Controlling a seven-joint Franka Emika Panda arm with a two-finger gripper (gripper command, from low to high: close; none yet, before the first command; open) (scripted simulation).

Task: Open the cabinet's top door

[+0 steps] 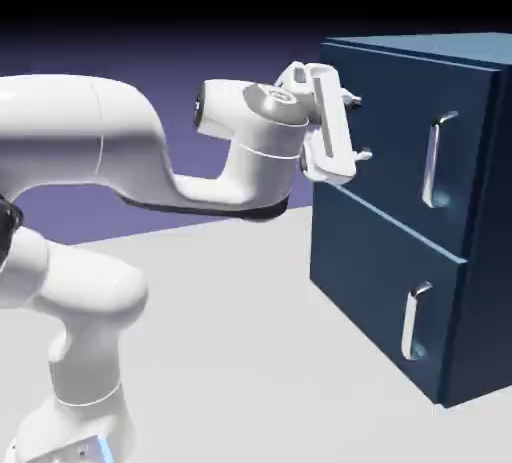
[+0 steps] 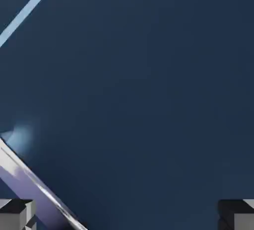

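Observation:
The dark navy cabinet (image 1: 480,281) stands at the right of the exterior view. Its top door (image 1: 395,111) lies flush and carries a vertical silver handle (image 1: 438,159). My gripper (image 1: 358,128) is open just in front of the door's left part, well left of that handle, and holds nothing. In the hand view the door's dark blue face (image 2: 144,90) fills the picture. A silver bar (image 2: 34,182) slants across the lower left corner, beside the left fingertip (image 2: 15,214). My gripper (image 2: 126,219) has mostly blue panel between its tips.
The lower panel (image 1: 370,281) has its own silver handle (image 1: 415,321). The cabinet rests on the pale table (image 1: 240,331). A thin light-blue line (image 2: 30,8) crosses the hand view's upper left corner.

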